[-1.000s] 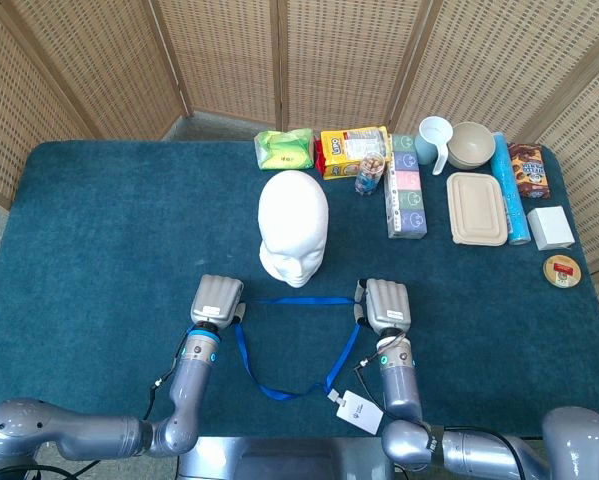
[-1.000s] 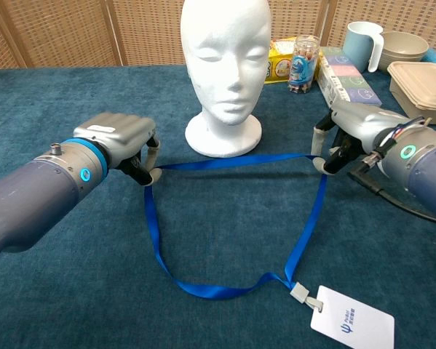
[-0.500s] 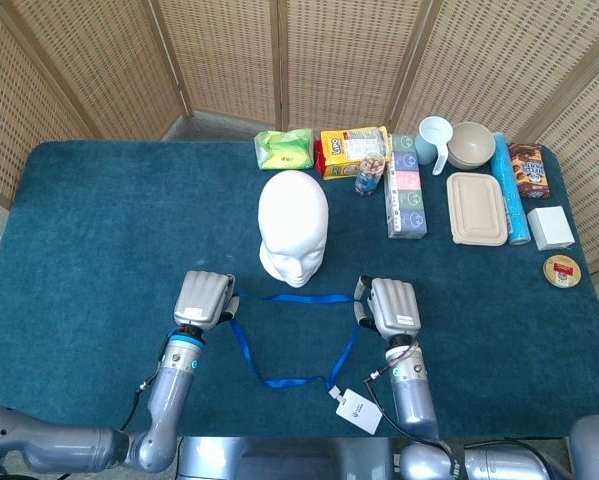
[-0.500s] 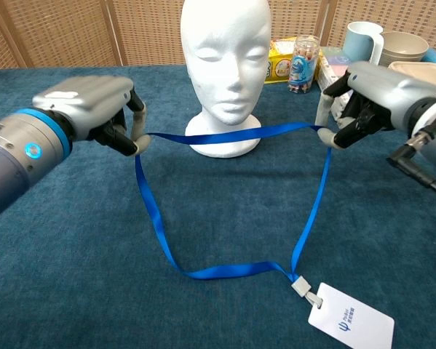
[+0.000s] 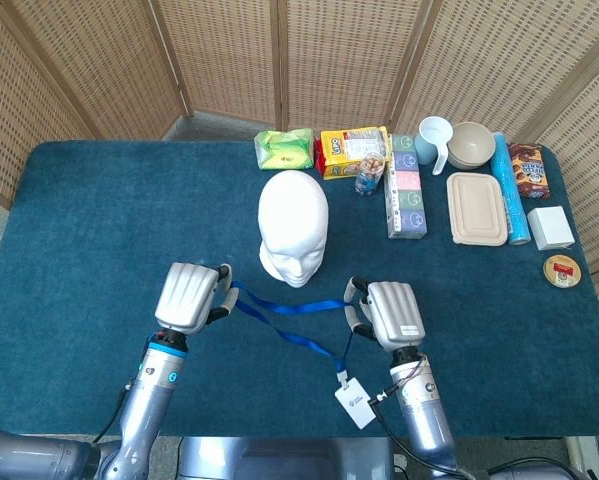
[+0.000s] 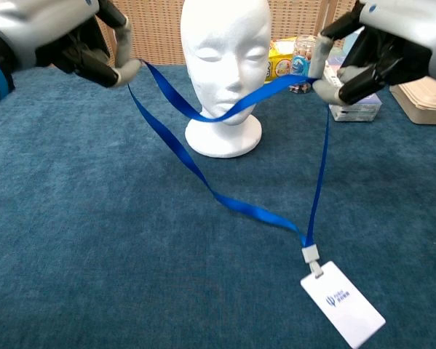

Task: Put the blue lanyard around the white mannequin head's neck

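The white mannequin head (image 5: 293, 227) (image 6: 226, 71) stands upright at mid-table, facing me. The blue lanyard (image 5: 291, 308) (image 6: 203, 113) hangs in the air in front of its face, sagging between my two hands. My left hand (image 5: 188, 296) (image 6: 72, 40) pinches one side of the strap, my right hand (image 5: 391, 314) (image 6: 381, 47) pinches the other. Both hands are raised above the table. The white ID card (image 5: 357, 404) (image 6: 342, 303) lies on the table at the strap's low end, near the front edge.
Along the back stand a green packet (image 5: 285, 148), a yellow snack bag (image 5: 352, 150), a small jar (image 5: 370, 176), a pastel box (image 5: 405, 199), a mug (image 5: 435, 140), a bowl (image 5: 471, 144), a lidded container (image 5: 477, 208) and a blue tube (image 5: 509, 190). A wicker screen stands behind the table.
Both hands have risen with the lanyard; the strap has left the table and now sags in front of the mannequin's face. The ID card still lies on the table.
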